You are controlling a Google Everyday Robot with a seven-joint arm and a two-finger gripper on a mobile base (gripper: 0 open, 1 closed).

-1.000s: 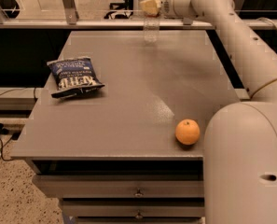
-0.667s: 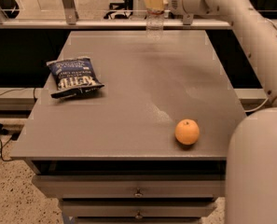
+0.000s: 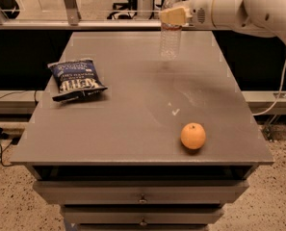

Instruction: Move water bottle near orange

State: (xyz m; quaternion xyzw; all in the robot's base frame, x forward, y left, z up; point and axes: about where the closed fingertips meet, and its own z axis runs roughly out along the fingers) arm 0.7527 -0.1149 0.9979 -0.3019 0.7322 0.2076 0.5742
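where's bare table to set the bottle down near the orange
Bare table left of the orange toward the chip bag, and behind it up to the water bottle, held by the end effector near the far edge. Tight only at the front edge.

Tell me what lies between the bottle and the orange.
Only bare tabletop separates bottle and orange in the camera view. The gripper grips the bottle near its top, at the far side; the chip bag lies off left.
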